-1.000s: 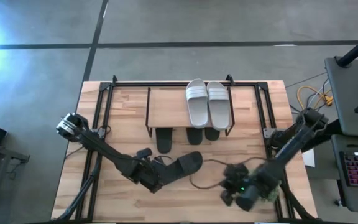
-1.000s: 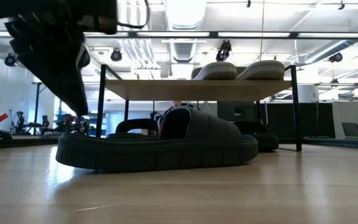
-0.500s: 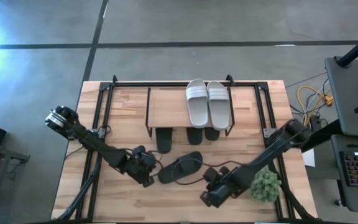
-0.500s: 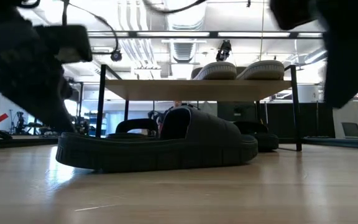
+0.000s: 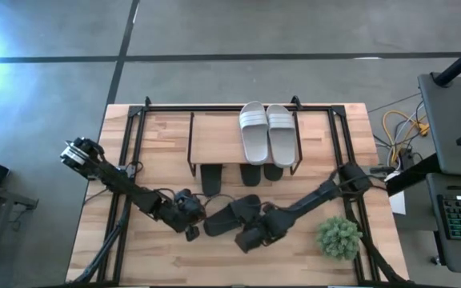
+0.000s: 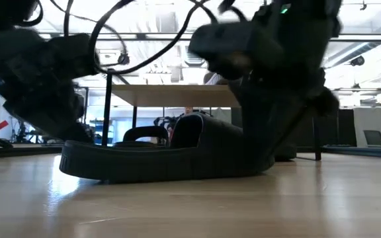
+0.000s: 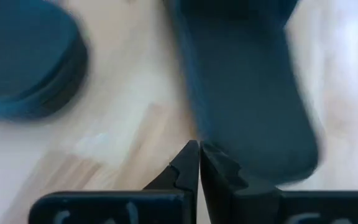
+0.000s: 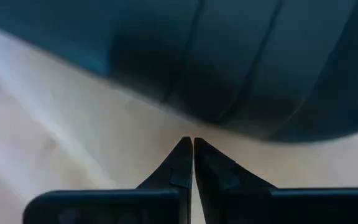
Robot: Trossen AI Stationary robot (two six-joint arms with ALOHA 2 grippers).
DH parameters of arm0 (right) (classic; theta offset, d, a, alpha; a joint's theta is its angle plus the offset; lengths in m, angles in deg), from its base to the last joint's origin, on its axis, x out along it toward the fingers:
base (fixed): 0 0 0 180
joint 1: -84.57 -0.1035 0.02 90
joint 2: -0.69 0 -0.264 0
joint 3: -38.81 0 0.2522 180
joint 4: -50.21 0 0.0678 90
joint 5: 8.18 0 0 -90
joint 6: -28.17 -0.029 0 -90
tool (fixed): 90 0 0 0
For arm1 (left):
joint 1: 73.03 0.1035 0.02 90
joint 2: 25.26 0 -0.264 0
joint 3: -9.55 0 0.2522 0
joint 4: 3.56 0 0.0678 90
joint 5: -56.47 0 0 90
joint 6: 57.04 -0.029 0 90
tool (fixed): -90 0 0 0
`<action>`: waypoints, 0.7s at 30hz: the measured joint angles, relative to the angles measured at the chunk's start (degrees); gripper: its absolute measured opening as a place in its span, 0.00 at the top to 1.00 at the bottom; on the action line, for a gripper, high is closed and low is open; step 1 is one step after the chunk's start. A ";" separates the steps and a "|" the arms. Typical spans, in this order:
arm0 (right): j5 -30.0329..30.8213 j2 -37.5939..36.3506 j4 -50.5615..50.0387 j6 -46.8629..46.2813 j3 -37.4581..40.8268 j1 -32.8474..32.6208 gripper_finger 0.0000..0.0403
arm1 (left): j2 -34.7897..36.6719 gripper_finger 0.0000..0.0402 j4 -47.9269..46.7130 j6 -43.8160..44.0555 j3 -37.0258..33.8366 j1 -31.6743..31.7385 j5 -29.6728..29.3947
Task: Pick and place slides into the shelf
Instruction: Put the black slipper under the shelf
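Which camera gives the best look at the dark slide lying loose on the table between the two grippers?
The high view: the whole dark slide shows between both grippers. The low view gives only its side profile, and each wrist view only a close-up part.

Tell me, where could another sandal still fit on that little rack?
The low black-framed shelf has bare wood plank on the left half of its top, beside the two light grey-white slides. Below, dark slide toes show at the left and further right, with a gap between. The tabletop in front is crowded: both shut grippers, left and right, flank a dark grey slide.
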 joint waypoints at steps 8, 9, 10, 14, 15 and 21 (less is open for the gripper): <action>1.59 -0.24 -0.60 7.24 -1.00 4.29 0.98 | -4.02 1.00 9.90 0.05 0.69 -0.20 0.26; 1.67 -0.24 -0.69 7.71 -1.03 4.89 0.98 | -4.82 1.00 11.05 0.06 0.91 -0.34 0.42; 1.73 -0.24 -0.58 8.23 -1.16 5.45 0.98 | -5.60 1.00 12.13 0.06 1.13 -0.42 0.47; 1.84 -0.13 0.01 9.80 -2.12 7.20 0.98 | -8.25 1.00 13.39 0.03 2.89 -0.73 0.70; 1.83 -0.13 -0.01 9.97 -2.20 7.53 0.98 | -8.73 1.00 13.41 0.03 3.24 -0.81 0.72; 1.74 -0.10 -0.74 10.06 -2.78 8.85 0.98 | -8.83 1.00 13.16 -1.84 3.66 -0.81 0.97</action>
